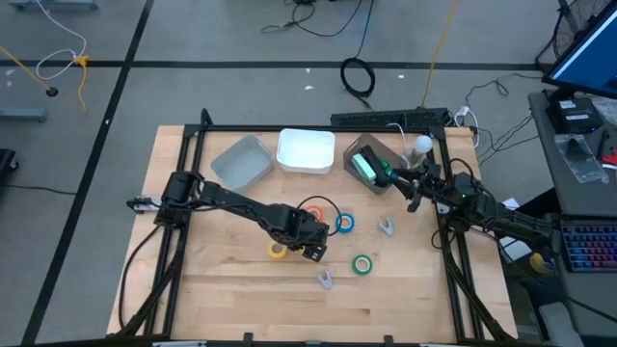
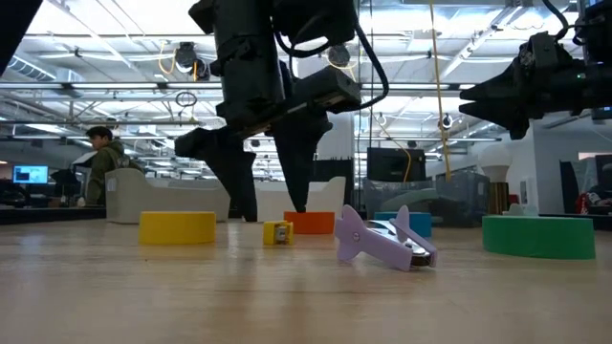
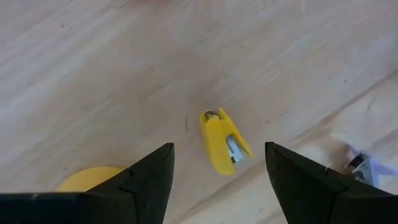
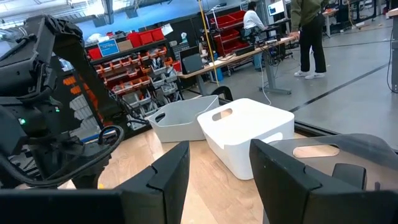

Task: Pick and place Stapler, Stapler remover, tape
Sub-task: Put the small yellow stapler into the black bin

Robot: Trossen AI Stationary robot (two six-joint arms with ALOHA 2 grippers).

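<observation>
My left gripper is open above the table middle, pointing down, with a small yellow staple remover lying on the wood between its fingers and untouched. The yellow tape roll lies flat beside it. The red-orange roll, blue roll and green roll lie flat nearby. A purple staple remover and a grey one rest on the table. A green stapler sits in the dark bin. My right gripper hangs open beside that bin.
A grey bin and a white bin stand along the far edge, left of the dark bin. A black frame borders the table. A person stands in the room beyond. Bare wood lies toward the near edge.
</observation>
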